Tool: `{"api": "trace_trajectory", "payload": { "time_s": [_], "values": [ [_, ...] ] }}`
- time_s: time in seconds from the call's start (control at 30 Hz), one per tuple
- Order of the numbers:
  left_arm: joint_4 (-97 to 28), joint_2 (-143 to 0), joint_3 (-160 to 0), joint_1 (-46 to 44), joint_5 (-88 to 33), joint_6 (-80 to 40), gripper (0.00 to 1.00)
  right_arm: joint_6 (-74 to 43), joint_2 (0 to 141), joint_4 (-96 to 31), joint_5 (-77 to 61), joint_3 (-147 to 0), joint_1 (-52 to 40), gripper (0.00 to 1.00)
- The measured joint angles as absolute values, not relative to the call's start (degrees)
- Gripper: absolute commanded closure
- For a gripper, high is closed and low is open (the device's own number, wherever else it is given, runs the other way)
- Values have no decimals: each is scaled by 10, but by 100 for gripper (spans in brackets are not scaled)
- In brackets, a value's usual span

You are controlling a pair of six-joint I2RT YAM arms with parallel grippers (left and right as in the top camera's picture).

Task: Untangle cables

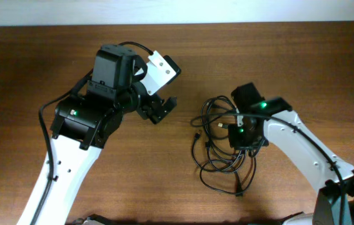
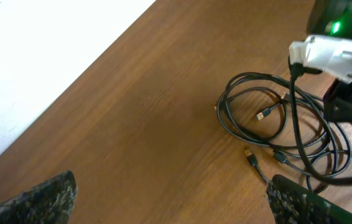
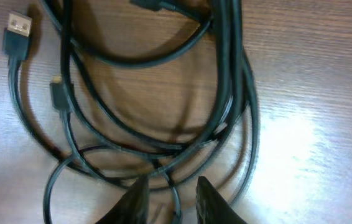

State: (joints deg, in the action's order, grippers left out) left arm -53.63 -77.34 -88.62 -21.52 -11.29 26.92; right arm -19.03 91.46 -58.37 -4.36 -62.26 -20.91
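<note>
The cables (image 1: 222, 144) are thin black cords in a tangled pile of loops right of centre. They also show in the left wrist view (image 2: 288, 130) and fill the right wrist view (image 3: 163, 93). A USB plug (image 3: 18, 30) and a small plug (image 3: 56, 90) lie free. My right gripper (image 3: 173, 193) is low over the pile, its fingers narrowly apart with one strand running between them. My left gripper (image 2: 173, 202) is wide open and empty over bare wood left of the pile.
The wooden table (image 1: 164, 175) carries everything. A pale wall edge (image 2: 39, 50) runs along the far side. The right arm's white link (image 2: 325, 53) hangs over the pile in the left wrist view.
</note>
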Motion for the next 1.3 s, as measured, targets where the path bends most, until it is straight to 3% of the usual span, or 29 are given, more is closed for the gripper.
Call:
{"api": "trace_trajectory", "payload": {
  "time_s": [0.23, 0.37, 0.67, 0.77, 1.3],
  "values": [
    [-538, -773, -886, -215, -113, 269, 1, -223, 916, -465, -31, -551, -215, 63],
    [-546, -773, -886, -215, -113, 269, 1, -225, 923, -418, -15, -550, -215, 64],
    [-551, -773, -886, -215, -113, 269, 1, -219, 961, -464, -11, -550, -215, 65],
    [-551, -773, -886, -215, -113, 269, 1, -219, 945, -499, -18, -550, -215, 50],
    [-554, -773, -886, -215, -113, 269, 1, -193, 946, -428, 39, -545, -215, 50]
  ]
}}
